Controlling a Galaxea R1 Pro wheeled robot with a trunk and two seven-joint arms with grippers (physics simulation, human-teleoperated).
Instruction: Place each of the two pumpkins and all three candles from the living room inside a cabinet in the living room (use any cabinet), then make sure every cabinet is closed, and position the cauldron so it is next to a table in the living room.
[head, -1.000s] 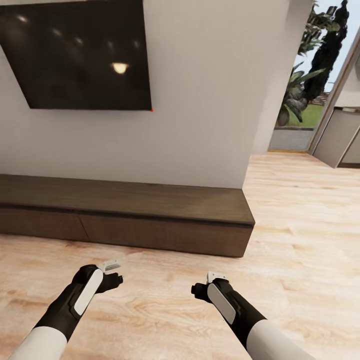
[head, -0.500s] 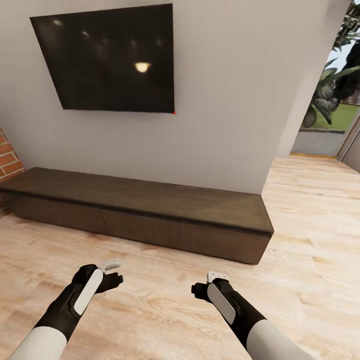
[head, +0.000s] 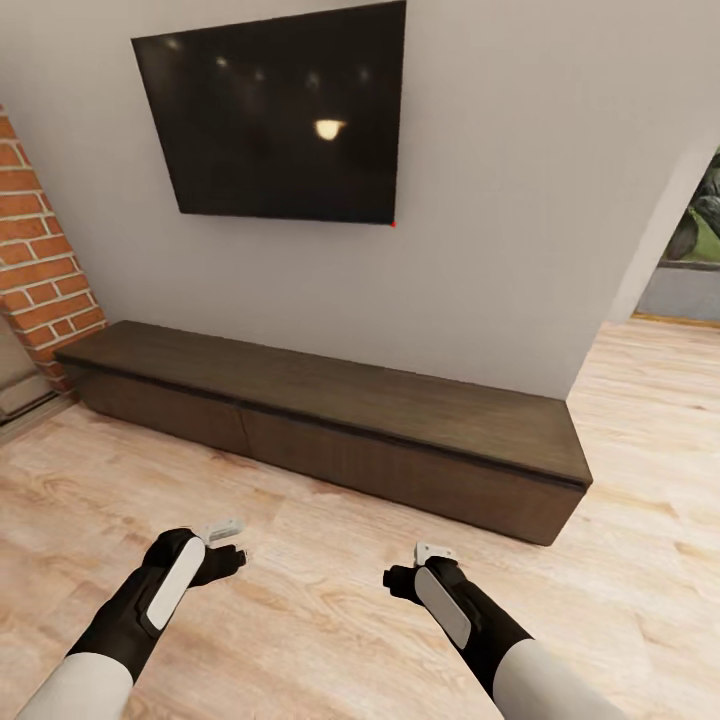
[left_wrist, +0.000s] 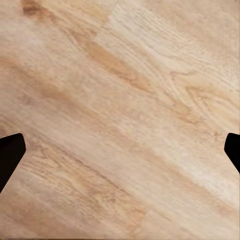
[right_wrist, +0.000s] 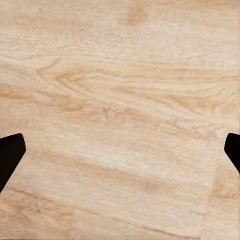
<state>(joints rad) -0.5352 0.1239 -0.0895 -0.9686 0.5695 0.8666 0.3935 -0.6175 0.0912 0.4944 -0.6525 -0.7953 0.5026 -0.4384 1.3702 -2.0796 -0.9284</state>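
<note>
Cabinet (head: 330, 425), long, low and dark brown, runs along the white wall beneath a wall-mounted television (head: 280, 125), with all its flat fronts shut and its top bare. A brick wall (head: 40, 255) stands at its left end, and light wooden floor (head: 330, 620) lies between it and the robot. The left gripper (head: 232, 556) and right gripper (head: 393, 582) hang low over that floor, well apart from the cabinet. In each wrist view the dark fingertips (left_wrist: 10, 155) (right_wrist: 10, 155) sit at opposite edges with bare planks between them, so both grippers are spread wide and carry nothing. Judged from this, the robot is on its way and searching: no item has been collected yet. The next move likely calls for turning the base or head to find a pumpkin, candle or the cauldron, then driving close enough to reach.
</note>
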